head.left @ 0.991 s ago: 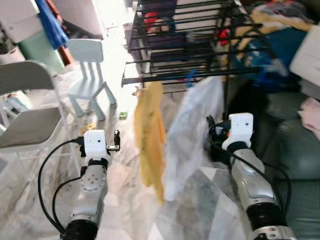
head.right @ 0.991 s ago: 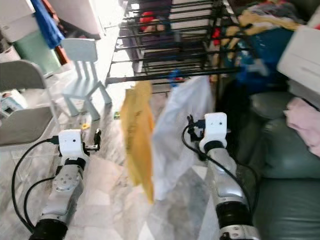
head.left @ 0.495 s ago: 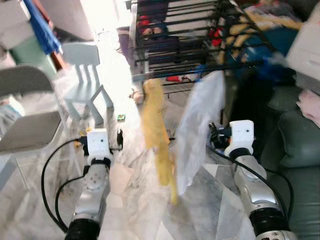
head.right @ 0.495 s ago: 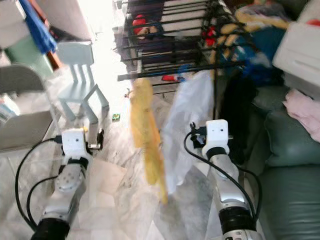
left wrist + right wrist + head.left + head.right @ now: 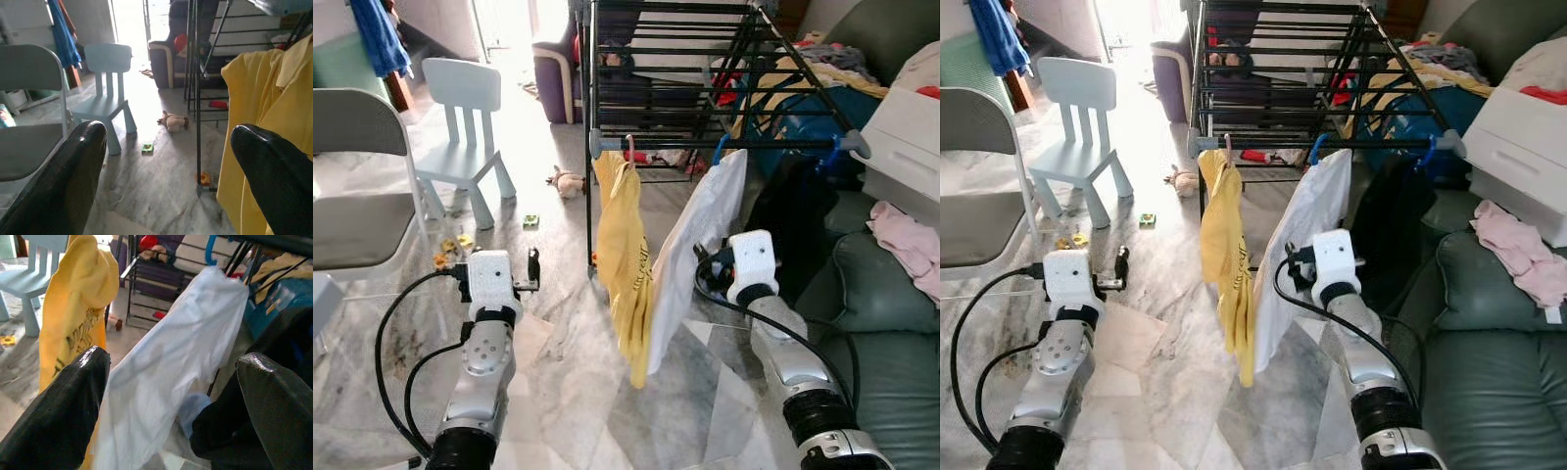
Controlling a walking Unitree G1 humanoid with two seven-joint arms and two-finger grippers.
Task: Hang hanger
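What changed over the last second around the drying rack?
Mostly the camera moved: the view tilted up and sharpened. The yellow shirt and white garment remain hung on the rack rail. Left end effector and right end effector remain open, holding nothing.

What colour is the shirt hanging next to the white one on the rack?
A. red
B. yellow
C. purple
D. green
B, the shirt beside the white one on the rack is yellow, hanging from a pink hook.
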